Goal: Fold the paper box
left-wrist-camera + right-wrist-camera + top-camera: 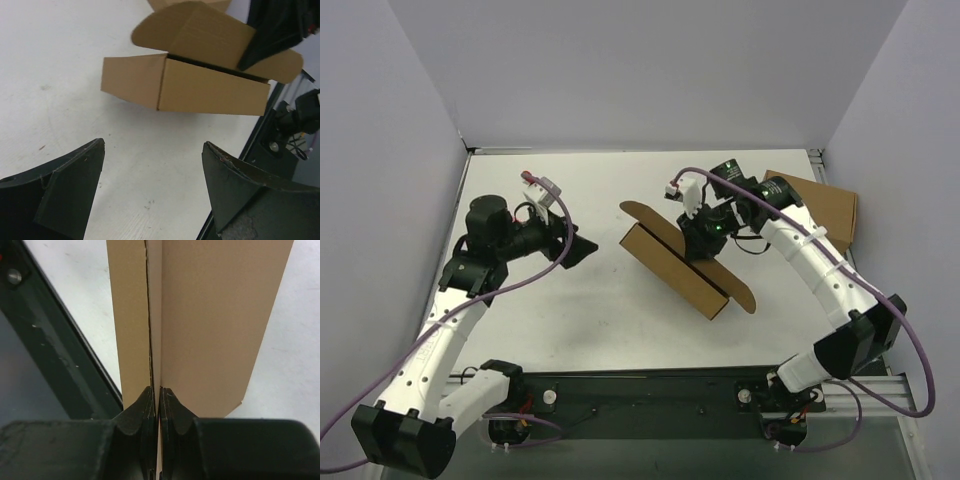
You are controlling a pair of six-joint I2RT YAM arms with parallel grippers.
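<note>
You have the right gripper (159, 390) with its jaws pressed together on a thin cardboard panel of the paper box (210, 315); the edge of the panel runs straight up from between them. Your left gripper (154, 144) has its jaws wide apart, with only the white tabletop (60, 75) between them, and it stands apart from the paper box. The paper box is held up above the middle of the tabletop, turned diagonally. The top view shows a second cardboard box (830, 205) at the far right, behind the right arm. The left wrist view shows the long side wall and the rounded flap raised above it.
</note>
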